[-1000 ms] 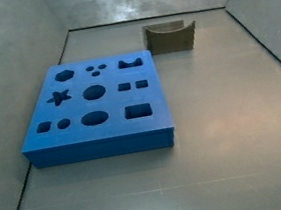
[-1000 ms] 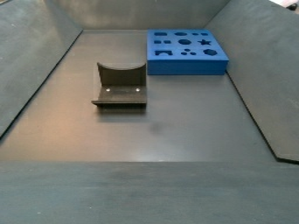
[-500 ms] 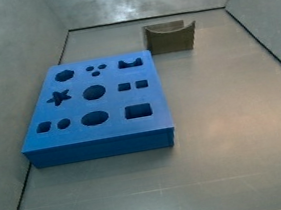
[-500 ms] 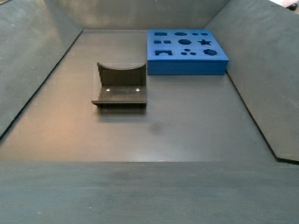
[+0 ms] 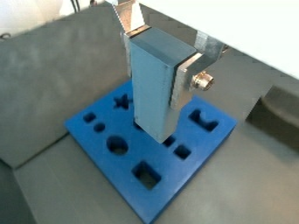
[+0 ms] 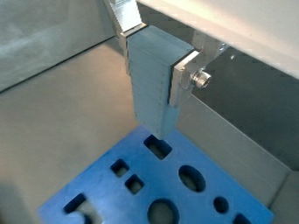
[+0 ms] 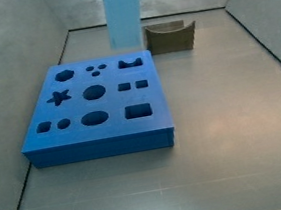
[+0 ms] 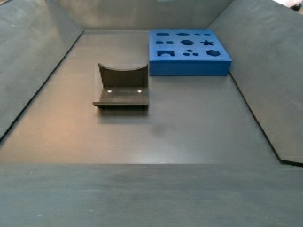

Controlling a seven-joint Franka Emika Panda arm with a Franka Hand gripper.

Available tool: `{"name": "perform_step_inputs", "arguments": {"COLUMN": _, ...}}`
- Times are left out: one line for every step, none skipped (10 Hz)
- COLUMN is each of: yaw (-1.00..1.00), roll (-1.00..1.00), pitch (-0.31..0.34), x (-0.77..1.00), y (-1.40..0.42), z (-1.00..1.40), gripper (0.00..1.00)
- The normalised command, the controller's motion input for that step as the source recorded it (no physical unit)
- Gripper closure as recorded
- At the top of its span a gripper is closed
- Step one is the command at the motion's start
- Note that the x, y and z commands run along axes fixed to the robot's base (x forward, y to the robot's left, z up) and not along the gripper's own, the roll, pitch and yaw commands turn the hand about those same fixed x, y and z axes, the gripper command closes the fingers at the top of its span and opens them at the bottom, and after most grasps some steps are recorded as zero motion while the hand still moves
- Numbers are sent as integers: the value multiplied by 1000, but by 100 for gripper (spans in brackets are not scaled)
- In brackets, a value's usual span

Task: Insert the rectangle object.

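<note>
The pincer [image 5: 158,66] is gripping the block [image 5: 152,87] upright between its silver fingers [image 5: 190,80], hanging above the board [image 5: 146,149]. Judging by that, the carry is underway; next, the block needs aligning over the rectangular hole [image 7: 137,111] and lowering straight.

Wrist views: close, looking down past the gripper [image 5: 160,54] onto the blue board [image 5: 105,131]. Side views: farther, high, opposite ends; both share board [image 7: 100,129].

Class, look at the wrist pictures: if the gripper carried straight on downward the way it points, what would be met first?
Probably the blue board. The gripper, shut on the rectangle object, hangs above it, and the block's lower end would likely touch first. Which hole lies beneath is unclear.
</note>
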Motion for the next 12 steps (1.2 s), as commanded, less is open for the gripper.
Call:
{"name": "perform_step_inputs", "arguments": {"yaw": -20, "roll": 63, "pitch": -116, "x": 77, "y": -306, "z": -1000, "gripper": 100}}
{"name": "perform_step_inputs", "arguments": {"yaw": 0, "roll": 0, "pitch": -137, "x": 0, "y": -151, "z": -986, "gripper": 100}}
{"name": "perform_step_inputs", "arguments": {"yaw": 0, "roll": 0, "pitch": -143, "x": 0, "y": -74, "z": -994, "gripper": 100}}
{"name": "perform_step_inputs", "arguments": {"yaw": 9, "roll": 27, "pitch": -156, "x": -14, "y": 0, "z": -963, "gripper": 100}}
{"name": "perform_step_inputs", "arguments": {"yaw": 29, "roll": 57, "pitch": -179, "x": -83, "y": 0, "z": -920, "gripper": 100}}
{"name": "perform_step_inputs", "arguments": {"yaw": 0, "roll": 14, "pitch": -76, "x": -180, "y": 3, "z": -643, "gripper": 100}}
{"name": "perform_step_inputs", "arguments": {"yaw": 0, "roll": 6, "pitch": -7, "x": -80, "y": 0, "z": -409, "gripper": 100}}
{"name": "perform_step_inputs", "arguments": {"yaw": 0, "roll": 0, "pitch": 0, "x": 0, "y": 0, "z": -403, "gripper": 100}}
{"name": "perform_step_inputs", "arguments": {"yaw": 0, "roll": 47, "pitch": 0, "x": 0, "y": 0, "z": -406, "gripper": 100}}
{"name": "perform_step_inputs", "arguments": {"yaw": 0, "roll": 70, "pitch": 0, "x": 83, "y": 0, "z": -357, "gripper": 100}}
{"name": "perform_step_inputs", "arguments": {"yaw": 0, "roll": 93, "pitch": 10, "x": 200, "y": 0, "z": -300, "gripper": 100}}
{"name": "perform_step_inputs", "arguments": {"yaw": 0, "roll": 109, "pitch": 26, "x": 243, "y": -31, "z": -237, "gripper": 100}}
